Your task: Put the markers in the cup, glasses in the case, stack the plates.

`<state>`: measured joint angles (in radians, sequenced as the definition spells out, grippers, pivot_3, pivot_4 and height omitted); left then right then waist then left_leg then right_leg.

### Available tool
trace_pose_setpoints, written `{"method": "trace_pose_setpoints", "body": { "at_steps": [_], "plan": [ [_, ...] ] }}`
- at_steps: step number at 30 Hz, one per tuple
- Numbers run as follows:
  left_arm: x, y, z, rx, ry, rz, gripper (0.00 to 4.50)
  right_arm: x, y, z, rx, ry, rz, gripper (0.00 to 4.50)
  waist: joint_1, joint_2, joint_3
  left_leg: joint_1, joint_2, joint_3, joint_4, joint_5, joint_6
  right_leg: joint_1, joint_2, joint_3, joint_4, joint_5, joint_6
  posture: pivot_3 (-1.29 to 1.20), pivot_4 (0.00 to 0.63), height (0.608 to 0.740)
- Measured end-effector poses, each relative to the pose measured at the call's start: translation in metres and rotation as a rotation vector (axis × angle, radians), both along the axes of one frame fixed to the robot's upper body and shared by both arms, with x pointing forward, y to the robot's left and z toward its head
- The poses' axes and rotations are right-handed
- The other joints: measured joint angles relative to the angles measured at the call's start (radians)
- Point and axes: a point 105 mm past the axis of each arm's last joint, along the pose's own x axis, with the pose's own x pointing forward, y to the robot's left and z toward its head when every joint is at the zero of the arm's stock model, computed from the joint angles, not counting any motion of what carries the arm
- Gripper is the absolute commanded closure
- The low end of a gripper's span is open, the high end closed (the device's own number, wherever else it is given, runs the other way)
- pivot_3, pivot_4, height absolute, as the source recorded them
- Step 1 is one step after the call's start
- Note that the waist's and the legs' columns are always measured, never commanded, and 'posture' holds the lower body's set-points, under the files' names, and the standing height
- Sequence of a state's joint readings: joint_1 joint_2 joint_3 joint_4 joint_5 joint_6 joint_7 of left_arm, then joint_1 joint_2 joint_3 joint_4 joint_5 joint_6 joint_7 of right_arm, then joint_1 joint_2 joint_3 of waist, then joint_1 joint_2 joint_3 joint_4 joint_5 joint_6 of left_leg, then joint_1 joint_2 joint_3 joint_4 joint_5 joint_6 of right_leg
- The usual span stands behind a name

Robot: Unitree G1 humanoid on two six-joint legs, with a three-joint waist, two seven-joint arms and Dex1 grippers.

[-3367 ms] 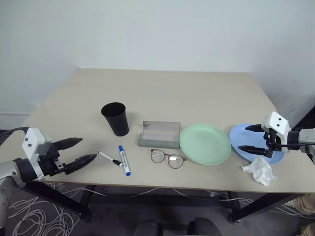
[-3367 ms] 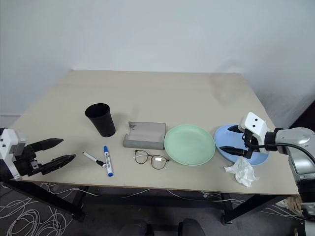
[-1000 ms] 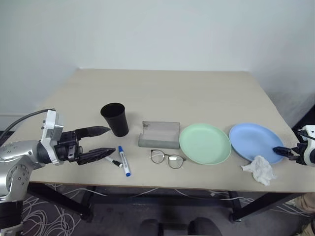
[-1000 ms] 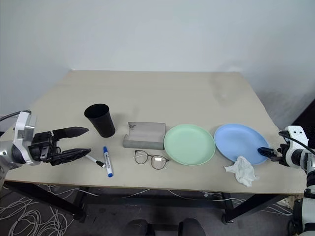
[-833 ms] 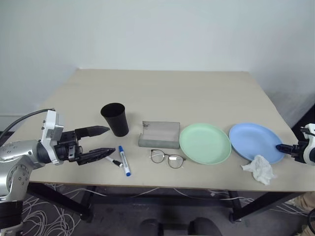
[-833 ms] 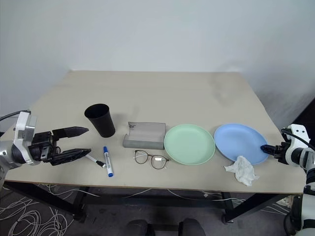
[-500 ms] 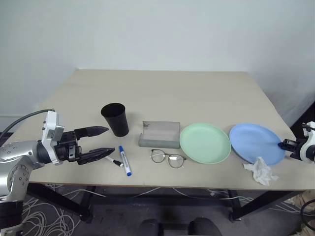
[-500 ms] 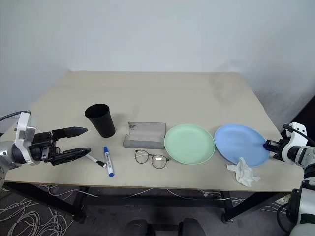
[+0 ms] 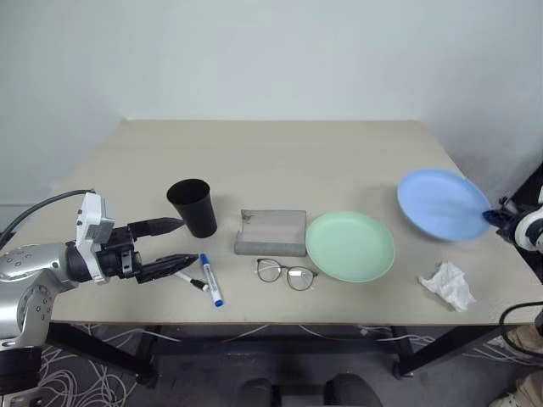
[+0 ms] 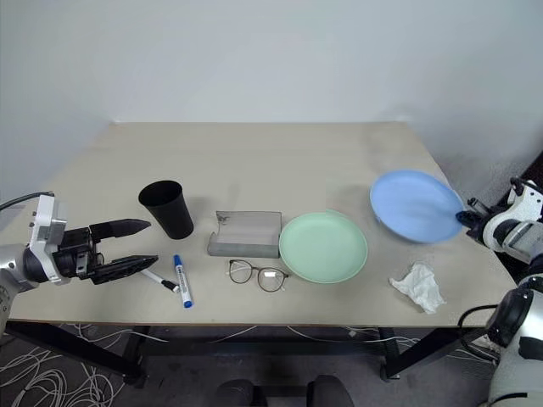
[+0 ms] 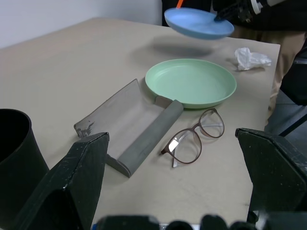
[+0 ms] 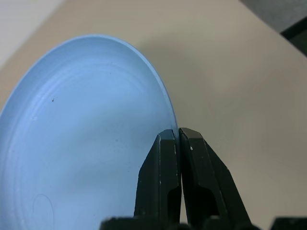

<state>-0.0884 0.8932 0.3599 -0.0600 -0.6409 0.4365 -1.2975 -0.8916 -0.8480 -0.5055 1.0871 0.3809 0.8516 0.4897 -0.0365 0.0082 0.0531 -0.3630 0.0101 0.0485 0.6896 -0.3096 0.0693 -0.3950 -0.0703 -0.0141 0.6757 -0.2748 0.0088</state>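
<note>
The blue plate [image 10: 416,206] is pinched by its rim in the right gripper [image 12: 177,139] above the tabletop's right edge, while markers [image 9: 208,278], glasses [image 9: 287,273] and stacking remain undone, the left gripper [image 9: 176,244] spread wide.

A: The left hand [image 9: 174,243] has two tapered matte black fingers on a black block, capped by a white housing.

B: Behind it, a silver-grey rounded forearm with a black cable. The right hand [image 10: 465,218] has a white wrist housing.
</note>
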Motion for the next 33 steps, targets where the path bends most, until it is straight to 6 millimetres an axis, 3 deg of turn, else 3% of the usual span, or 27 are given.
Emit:
{"method": "trace_pose_setpoints", "body": {
  "at_steps": [3,11,15,22,33],
  "plan": [
    [0.000,0.000,0.000,0.000,-0.002,0.003,0.00,0.006,0.017,0.002,-0.046,0.009,0.090,4.47,0.000,0.000,0.000,-0.001,0.000,0.000,-0.001,0.000,0.000,-0.001,0.000,0.000,0.000,0.000,0.000,0.00,0.000,0.737],
    [0.001,0.001,0.000,0.003,-0.007,0.011,0.00,0.011,0.097,0.023,-0.133,-0.020,0.444,4.47,0.002,0.001,-0.001,-0.016,0.000,-0.001,-0.001,0.001,0.000,-0.017,-0.001,-0.001,0.001,0.003,0.000,0.00,0.000,0.737],
    [0.000,0.002,-0.003,0.006,0.000,0.018,0.00,-0.001,0.118,0.013,-0.199,0.032,0.542,4.47,0.014,0.000,-0.001,-0.016,0.000,-0.001,0.000,0.001,0.001,-0.016,-0.001,-0.001,-0.001,0.003,0.000,0.00,0.000,0.737],
    [-0.002,0.003,-0.008,0.009,0.016,0.033,0.00,-0.022,0.136,-0.032,-0.234,0.166,0.631,4.47,0.016,0.000,-0.001,-0.016,-0.001,-0.001,0.001,0.001,0.001,-0.016,-0.002,-0.002,0.000,0.004,0.000,0.00,0.000,0.737],
    [-0.001,0.004,-0.009,0.012,0.010,0.043,0.00,-0.010,0.152,-0.035,-0.214,0.133,0.613,4.47,0.015,0.000,-0.001,-0.015,0.000,0.000,0.002,0.003,0.001,-0.015,-0.001,-0.001,0.000,0.007,-0.001,0.00,0.000,0.737]
  ]
}}
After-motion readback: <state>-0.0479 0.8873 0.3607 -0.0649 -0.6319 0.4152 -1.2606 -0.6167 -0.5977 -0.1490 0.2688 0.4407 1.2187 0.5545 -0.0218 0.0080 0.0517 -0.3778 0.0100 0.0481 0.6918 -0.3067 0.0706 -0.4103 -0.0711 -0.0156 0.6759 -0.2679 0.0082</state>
